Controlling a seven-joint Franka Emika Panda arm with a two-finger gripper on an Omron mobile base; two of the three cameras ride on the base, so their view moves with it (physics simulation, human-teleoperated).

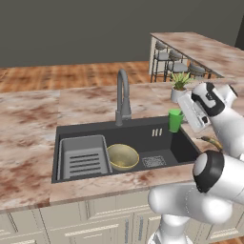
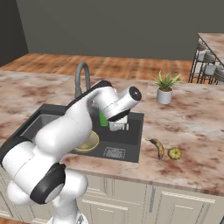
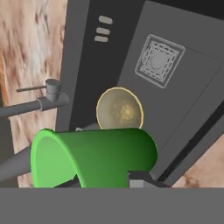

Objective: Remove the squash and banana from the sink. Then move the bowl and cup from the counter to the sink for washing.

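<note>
My gripper (image 1: 182, 119) is shut on the bright green cup (image 1: 175, 120), which hangs over the right end of the dark sink (image 1: 143, 125). The hand view has the cup (image 3: 94, 155) close up, lying sideways between the fingertips, open end to the left. Below it, the olive-yellow bowl (image 1: 123, 156) rests on the sink floor beside the ribbed tray (image 1: 83, 157); the bowl (image 3: 119, 109) also appears past the cup. The banana (image 2: 158, 148) and the squash (image 2: 174, 153) lie side by side on the counter right of the sink.
The grey gooseneck faucet (image 1: 123, 95) rises behind the sink, left of the cup. A white pot with a green plant (image 2: 165, 89) stands on the counter at the back right. The square drain (image 3: 157, 61) lies in the sink floor. Bar stools (image 1: 174, 64) stand beyond.
</note>
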